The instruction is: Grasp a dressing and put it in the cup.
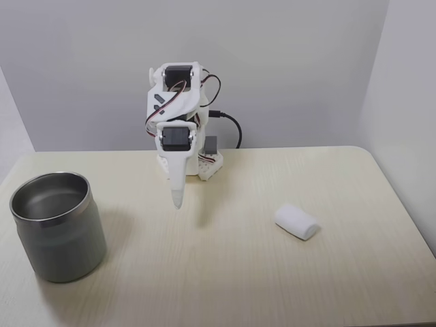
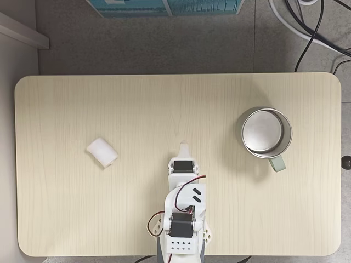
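Tabletop (image 1: 225,272), pale wood-grain laminate with rounded corners, seen from the front in one fixed view and from straight above in the other (image 2: 164,98). Arm, white printed plastic with black servos and red and black wires, folded over its base at the table's edge; base sits at the far middle in the front view (image 1: 204,167) and at the bottom middle in the view from above (image 2: 184,244). Gripper (image 1: 177,197), pointing downward in the front view with its tip above the tabletop, and pointing toward the table's middle in the view from above (image 2: 184,147); fingers drawn together into a single narrow point with no gap seen between them, nothing held. Dressing (image 1: 297,221), small white soft roll lying on its side on the bare table, to the right of the gripper in the front view and to the left of it in the view from above (image 2: 102,152); well apart from the gripper and from the cup. Cup (image 1: 58,228), brushed-steel tumbler, standing upright with open mouth, at the near left in the front view and at the right in the view from above (image 2: 266,131); interior looks empty. Black cable (image 1: 231,126) running from the arm's base behind it in the front view.
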`<state>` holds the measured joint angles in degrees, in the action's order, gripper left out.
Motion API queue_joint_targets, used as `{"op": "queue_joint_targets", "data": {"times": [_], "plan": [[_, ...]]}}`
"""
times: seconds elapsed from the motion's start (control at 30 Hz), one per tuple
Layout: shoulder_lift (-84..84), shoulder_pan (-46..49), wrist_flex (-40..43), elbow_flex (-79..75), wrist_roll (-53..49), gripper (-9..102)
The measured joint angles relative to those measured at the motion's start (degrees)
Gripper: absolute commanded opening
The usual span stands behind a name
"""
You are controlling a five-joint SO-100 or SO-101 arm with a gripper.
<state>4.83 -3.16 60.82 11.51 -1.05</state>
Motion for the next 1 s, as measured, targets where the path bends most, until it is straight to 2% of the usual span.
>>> {"op": "queue_joint_targets", "data": {"times": [0.73, 1.0], "plan": [[0.0, 2.2, -1.76, -0.62, -0.88, 0], [0.0, 3.6, -1.58, -0.44, -4.13, 0]]}}
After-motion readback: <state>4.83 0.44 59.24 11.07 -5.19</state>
